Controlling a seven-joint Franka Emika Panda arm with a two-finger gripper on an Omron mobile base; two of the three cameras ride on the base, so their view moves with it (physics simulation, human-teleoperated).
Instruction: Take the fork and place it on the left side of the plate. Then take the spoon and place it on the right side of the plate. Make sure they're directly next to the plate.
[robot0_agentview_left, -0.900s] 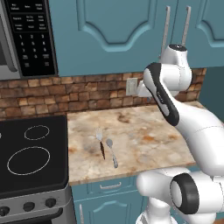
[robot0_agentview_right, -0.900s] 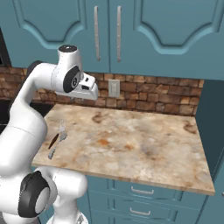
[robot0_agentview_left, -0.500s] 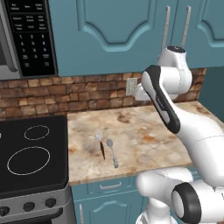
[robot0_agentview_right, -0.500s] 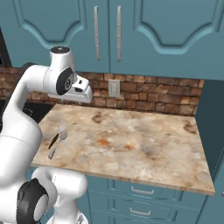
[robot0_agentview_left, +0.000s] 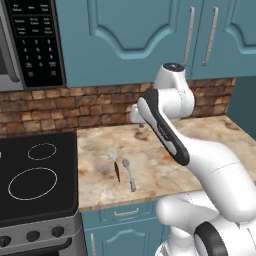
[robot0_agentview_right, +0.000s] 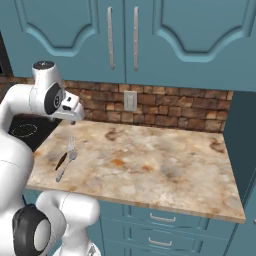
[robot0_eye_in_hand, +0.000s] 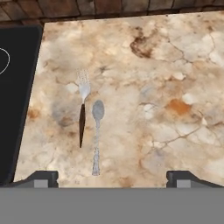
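Two pieces of cutlery are lying side by side near the stove-side edge of the mottled beige stone counter (robot0_eye_in_hand: 175, 87): the small brown-handled fork with silver tines (robot0_eye_in_hand: 82, 107) and, just beside it, the slim all-silver spoon with an oval bowl (robot0_eye_in_hand: 96, 131). No plate is showing. The claw (robot0_eye_in_hand: 112, 177) is hovering high above them, its dark tips spread wide and holding nothing. Judging by the task, the fork comes first, so lowering over its thin handle, jaws straddling it crosswise and clear of the spoon, looks wisest

The fork (robot0_eye_in_hand: 82, 107) lies just left of the spoon (robot0_eye_in_hand: 96, 133) on the counter (robot0_eye_in_hand: 157, 100); stove (robot0_eye_in_hand: 15, 87) further left.
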